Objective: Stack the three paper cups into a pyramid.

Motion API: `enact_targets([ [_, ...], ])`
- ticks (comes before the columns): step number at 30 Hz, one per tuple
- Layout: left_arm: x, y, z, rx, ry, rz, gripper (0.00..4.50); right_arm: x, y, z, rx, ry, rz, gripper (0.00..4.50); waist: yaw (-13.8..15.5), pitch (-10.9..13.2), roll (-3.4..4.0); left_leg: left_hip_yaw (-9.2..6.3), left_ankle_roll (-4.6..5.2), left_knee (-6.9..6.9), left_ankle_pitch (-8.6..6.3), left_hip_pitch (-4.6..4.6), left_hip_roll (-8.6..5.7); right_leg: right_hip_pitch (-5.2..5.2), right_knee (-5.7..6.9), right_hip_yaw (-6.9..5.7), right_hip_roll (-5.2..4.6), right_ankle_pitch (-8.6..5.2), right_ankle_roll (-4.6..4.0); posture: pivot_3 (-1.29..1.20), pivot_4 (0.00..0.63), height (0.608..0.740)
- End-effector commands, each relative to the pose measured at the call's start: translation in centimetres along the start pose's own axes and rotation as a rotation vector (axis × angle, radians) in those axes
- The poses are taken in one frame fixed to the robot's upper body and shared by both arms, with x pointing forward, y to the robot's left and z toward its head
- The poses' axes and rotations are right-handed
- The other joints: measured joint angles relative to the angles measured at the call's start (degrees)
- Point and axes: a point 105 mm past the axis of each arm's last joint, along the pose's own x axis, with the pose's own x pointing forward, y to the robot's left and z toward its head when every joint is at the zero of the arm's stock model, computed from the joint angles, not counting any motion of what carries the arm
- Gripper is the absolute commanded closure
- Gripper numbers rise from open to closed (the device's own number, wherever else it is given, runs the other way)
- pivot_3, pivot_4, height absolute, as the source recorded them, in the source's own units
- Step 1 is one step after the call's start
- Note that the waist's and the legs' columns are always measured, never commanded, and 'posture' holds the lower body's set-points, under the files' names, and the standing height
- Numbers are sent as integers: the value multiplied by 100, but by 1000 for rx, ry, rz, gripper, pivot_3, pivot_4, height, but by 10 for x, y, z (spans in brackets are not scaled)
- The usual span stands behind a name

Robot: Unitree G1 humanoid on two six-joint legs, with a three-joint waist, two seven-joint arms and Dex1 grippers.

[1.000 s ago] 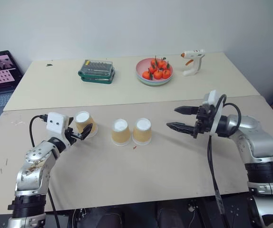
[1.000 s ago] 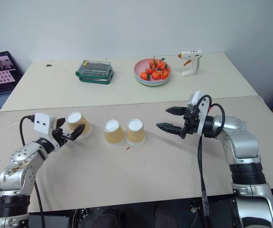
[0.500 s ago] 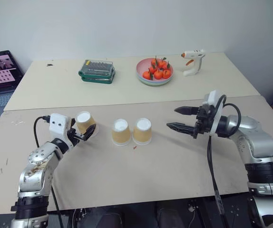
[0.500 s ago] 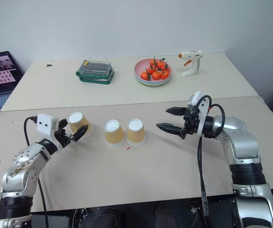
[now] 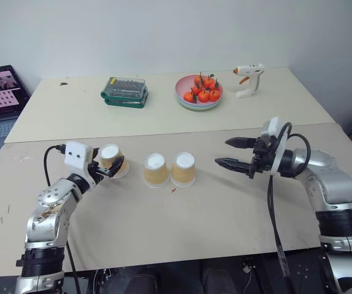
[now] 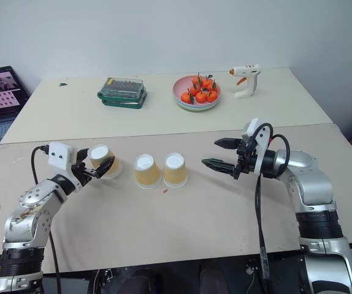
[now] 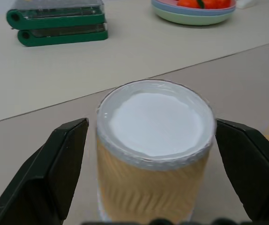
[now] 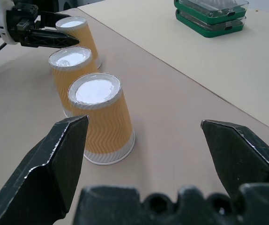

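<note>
You have two cups point(image 5: 169, 169) side by side at the table's point(image 5: 194, 226) middle, the third cup point(image 5: 111, 160) to their left.

Two robot arms reach inward over a table, both grippers spread wide.
The left gripper point(image 5: 110, 166) sits at the frame's left, fingers straddling a paper cup point(image 5: 110, 158) without visibly touching it. The right gripper point(image 5: 230, 152), at centre right, hangs level, pointing left, holding nothing.

Left pincer point(image 5: 110, 166): moved in around the leftmost paper cup point(image 5: 110, 157), fingers now either side of it. That cup: upright earlier, still upright now.
</note>
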Motion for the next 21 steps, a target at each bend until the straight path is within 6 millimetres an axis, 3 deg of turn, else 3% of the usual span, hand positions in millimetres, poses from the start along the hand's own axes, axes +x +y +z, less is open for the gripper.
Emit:
enact_targets([
  [1, -3, -2, 5, 19, -22, 7, 0, 1, 2, 14, -53, -30, 21, 17, 0, 0, 0, 0, 0, 0, 0, 0, 0, 0, 0, 0, 0, 0, 0, 0, 150, 725],
  [8, -8, -4, 3, 4, -28, 7, 0, 0, 4, 13, -51, -23, 29, 17, 9, 0, 0, 0, 1, 0, 0, 0, 0, 0, -1, 0, 0, 0, 0, 0, 150, 725],
  [11, -10, -8, 8, -12, -59, -23, 694, 1, 4, 13, -52, -23, 32, 0, 9, 0, 0, 0, 1, 1, 0, 0, 0, 0, 0, 0, 0, 0, 0, 0, 150, 725],
  [14, -10, -11, 9, -22, -53, -35, 1856, 2, 4, 13, -53, -24, 34, 0, 0, 0, 0, 0, 1, 1, -1, -1, 0, 0, -1, 0, 0, 0, 0, 0, 150, 725],
  [17, -7, -7, 5, -69, -31, -11, 2583, 3, 4, 13, -52, -25, 36, 0, 6, 0, 0, 0, 1, 1, -1, -1, 0, 0, -1, 0, 0, 0, 0, 0, 150, 725],
  [20, -6, -5, 5, -69, -19, -2, 2583, 3, 5, 13, -50, -26, 38, 0, 6, 0, 0, 0, 1, 2, 0, -1, 0, 0, 0, 0, 0, 0, 1, 0, 150, 725],
  [21, -6, -5, 5, -57, -15, 1, 2199, 3, 5, 13, -50, -26, 39, 0, 3, 0, 0, 1, 1, 2, 0, -1, 0, 0, 0, 0, 0, 0, 1, 0, 150, 725],
])
